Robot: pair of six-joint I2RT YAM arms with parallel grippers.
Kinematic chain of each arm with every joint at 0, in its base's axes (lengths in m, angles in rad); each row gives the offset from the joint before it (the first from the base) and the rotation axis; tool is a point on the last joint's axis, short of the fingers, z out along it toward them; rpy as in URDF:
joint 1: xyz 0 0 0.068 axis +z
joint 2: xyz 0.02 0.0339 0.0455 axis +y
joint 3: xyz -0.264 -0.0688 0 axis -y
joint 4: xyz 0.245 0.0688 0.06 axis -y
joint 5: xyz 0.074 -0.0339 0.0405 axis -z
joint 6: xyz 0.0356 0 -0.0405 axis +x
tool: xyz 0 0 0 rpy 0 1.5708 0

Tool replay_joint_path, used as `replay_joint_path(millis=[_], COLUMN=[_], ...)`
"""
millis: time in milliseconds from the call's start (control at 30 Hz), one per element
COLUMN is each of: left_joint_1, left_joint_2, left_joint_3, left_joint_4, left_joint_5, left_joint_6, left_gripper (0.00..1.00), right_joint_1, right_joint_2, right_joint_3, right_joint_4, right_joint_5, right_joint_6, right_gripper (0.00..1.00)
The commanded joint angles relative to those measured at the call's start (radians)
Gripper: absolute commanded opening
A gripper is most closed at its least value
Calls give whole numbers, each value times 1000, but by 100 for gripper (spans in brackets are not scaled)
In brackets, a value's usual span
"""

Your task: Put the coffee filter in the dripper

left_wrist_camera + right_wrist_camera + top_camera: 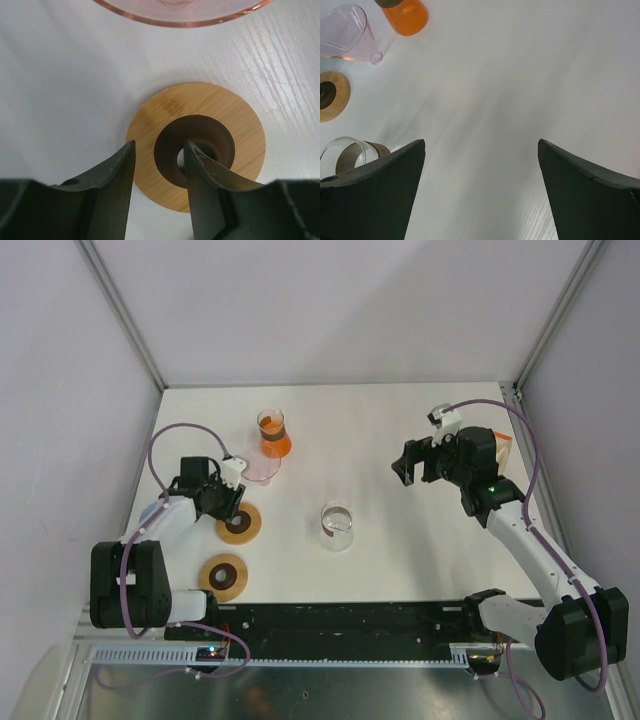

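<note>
A clear pink cone, the dripper [262, 468] [180, 11] [347, 35], stands on its narrow end at the back left. Just in front of it sits a wooden disc with a dark collar [238, 524] [235, 120]. My left gripper [228, 502] [159, 145] is down on that disc. One finger is in the collar's hole and the other is outside its rim, with a gap left. My right gripper [412, 466] [481, 145] hangs wide open over bare table, holding nothing. A tan and white thing [503, 444] shows behind the right arm. I cannot tell whether it is the coffee filter.
An orange vessel with a dark neck [274, 435] [406, 16] stands behind the cone. A second wooden disc [222, 576] lies near the front left. A clear glass with a brown band [337, 525] [350, 155] stands mid-table. Walls enclose three sides of the table.
</note>
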Motion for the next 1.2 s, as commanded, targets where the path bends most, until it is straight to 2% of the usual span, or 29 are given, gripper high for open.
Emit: replay_joint_path(millis=[0,433,633,833,1067,1167], left_joint_1=[-7,-7,-7,-36,-39,-39], left_joint_2=[0,-93,-36,15,-9,3], left_joint_3=[-28,-37,-31,-45,-81,-96], left_joint_4=[26,-57,-48,15,34,33], left_joint_5=[-14,-11,-21,-126,-127,-131], left_joint_6=[38,80,67,48,67,74], left_gripper=[47,47,45,40,25,7], right_joint_1=[-7,-17,-22,-30,-37,-39], right_joint_2=[6,13,15,3,6,5], right_joint_3=[37,38,38,37,38,38], right_joint_4=[18,22,28,25,36,41], right_joint_5=[-20,-31,-42,-46,-62,-68], right_joint_6=[-11,-6,-1,0,9,13], right_gripper=[99,99,99,99,99,99])
